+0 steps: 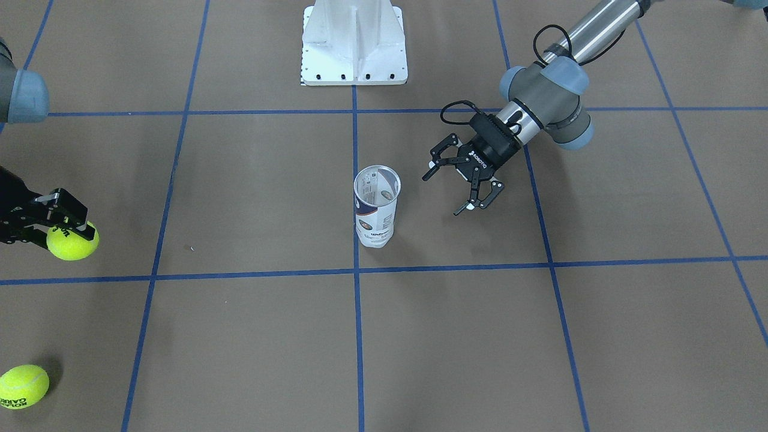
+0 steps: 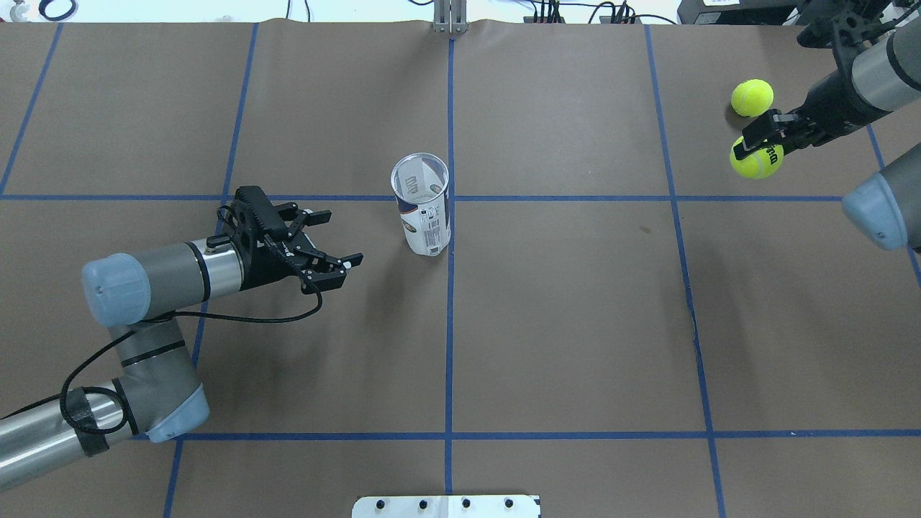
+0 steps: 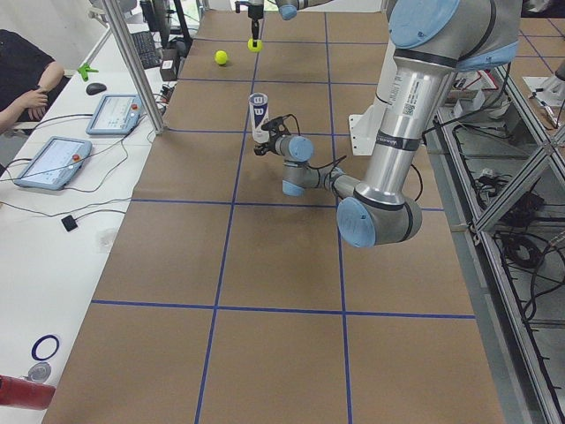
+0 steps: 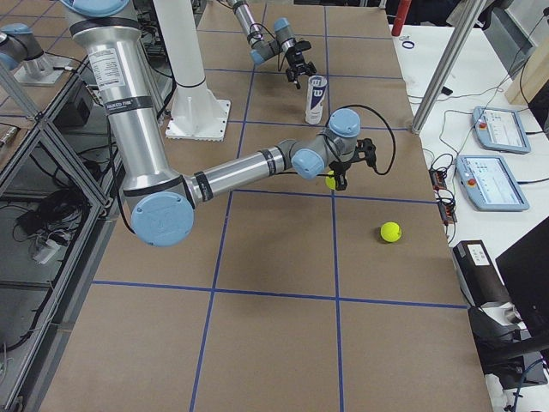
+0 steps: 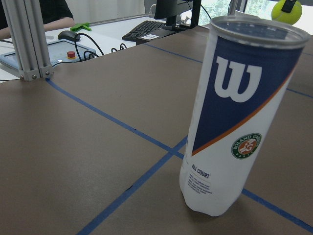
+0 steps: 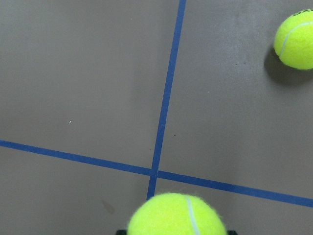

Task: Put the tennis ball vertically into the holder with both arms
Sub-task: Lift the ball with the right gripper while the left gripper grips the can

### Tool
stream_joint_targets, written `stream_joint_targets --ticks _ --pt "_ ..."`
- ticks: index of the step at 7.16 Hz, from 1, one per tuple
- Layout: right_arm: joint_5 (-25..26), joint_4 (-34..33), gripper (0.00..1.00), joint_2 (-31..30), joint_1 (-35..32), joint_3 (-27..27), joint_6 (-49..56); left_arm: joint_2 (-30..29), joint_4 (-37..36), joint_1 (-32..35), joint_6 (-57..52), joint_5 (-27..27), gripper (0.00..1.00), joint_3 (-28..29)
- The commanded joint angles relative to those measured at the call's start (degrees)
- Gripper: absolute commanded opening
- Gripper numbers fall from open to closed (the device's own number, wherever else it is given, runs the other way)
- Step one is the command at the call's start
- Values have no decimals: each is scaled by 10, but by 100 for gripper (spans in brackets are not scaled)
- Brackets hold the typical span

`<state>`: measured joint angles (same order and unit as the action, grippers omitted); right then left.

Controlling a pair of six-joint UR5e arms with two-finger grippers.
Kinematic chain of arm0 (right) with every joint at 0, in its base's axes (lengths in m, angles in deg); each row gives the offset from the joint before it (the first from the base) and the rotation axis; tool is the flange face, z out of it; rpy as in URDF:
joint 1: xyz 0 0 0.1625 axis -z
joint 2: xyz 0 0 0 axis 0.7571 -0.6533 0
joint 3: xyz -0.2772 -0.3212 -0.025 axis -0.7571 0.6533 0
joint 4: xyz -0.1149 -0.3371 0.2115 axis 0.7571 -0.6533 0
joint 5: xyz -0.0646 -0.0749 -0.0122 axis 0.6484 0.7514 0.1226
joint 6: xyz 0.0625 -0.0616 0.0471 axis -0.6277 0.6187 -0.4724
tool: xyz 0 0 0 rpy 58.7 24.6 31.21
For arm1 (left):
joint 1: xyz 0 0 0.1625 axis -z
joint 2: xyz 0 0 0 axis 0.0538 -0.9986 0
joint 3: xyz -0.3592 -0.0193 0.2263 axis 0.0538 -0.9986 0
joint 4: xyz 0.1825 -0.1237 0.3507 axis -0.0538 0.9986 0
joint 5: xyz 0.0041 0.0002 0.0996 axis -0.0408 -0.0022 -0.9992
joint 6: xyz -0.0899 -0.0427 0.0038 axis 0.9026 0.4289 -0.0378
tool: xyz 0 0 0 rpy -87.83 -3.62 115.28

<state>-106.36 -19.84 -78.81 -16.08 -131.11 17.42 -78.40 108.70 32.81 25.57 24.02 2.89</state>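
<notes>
Overhead exterior first: seeing holder [image 2: 423, 208] upright on the brown table [image 2: 575, 324], open mouth up, sitting on the central blue tape line [image 2: 449, 345], roughly mid-table. Looks empty from above, with no ball visible through the mouth. Clear tube with a white and navy label [image 5: 234, 122], white "W", orange stripe and a round Roland Garros badge low down per the left wrist view. No lid on. Reading progress as pick done, insertion not. Got one tennis ball [image 2: 757, 160] clamped between the fingers of right gripper [image 2: 755, 144], seemingly raised off the table, well apart from the holder, out toward the robot's right end. Spotting a second ball [image 2: 752, 97] loose on the table just beyond it, untouched. Then left gripper [image 2: 344, 237] near the holder on the robot's left of it, fingers spread wide, nothing between them, not touching the tube. Left to do, by my read: closing the left fingers around the tube to steady it, carrying the ball across, lining up over the mouth, letting go straight down. Expecting a light, tippy tube with a mouth barely wider than the ball, so worth bracing before release.
</notes>
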Motion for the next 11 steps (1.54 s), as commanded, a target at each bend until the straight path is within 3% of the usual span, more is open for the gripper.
stream_joint_targets --ticks 1,4,11 --pt "0 0 0 6 0 0 -1 -40 0 -8 0 -2 99 22" --pt "0 0 0 9 0 -3 -6 -89 1 -9 -2 -6 99 67" --pt "-2 2 0 8 0 -6 -8 -119 1 -11 0 -13 99 105"
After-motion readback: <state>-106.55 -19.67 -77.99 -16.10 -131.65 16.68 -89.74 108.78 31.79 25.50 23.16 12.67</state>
